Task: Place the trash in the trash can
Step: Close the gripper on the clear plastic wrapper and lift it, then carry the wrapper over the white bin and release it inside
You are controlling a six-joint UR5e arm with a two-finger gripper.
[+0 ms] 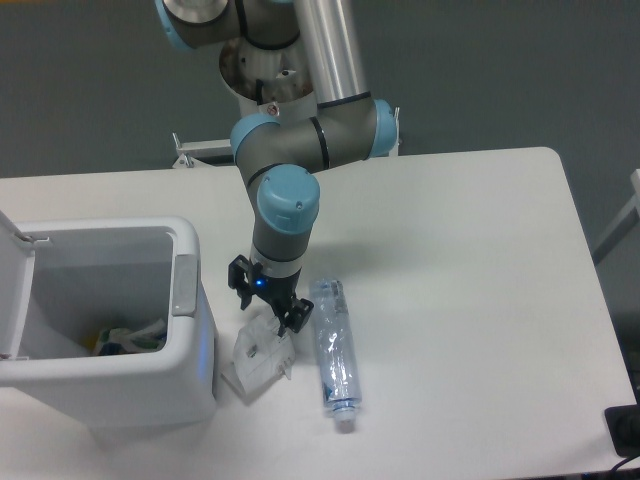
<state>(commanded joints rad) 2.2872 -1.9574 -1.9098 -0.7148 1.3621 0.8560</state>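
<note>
A crumpled whitish plastic packet (259, 357) lies on the table just right of the trash can (105, 385). My gripper (267, 308) hangs open right over the packet's upper edge, one finger on each side of it, with nothing held. A clear plastic bottle (335, 347) with a bluish label lies lengthwise to the right of the packet, cap toward the table's front. The white bin stands at the front left with its lid (12, 280) swung open; a grey latch tab (185, 285) shows on its right rim.
Some coloured rubbish (130, 338) lies at the bottom of the bin. The table (460, 300) ends at a rounded corner at the far right. A black object (625, 432) sits off the table's front right corner.
</note>
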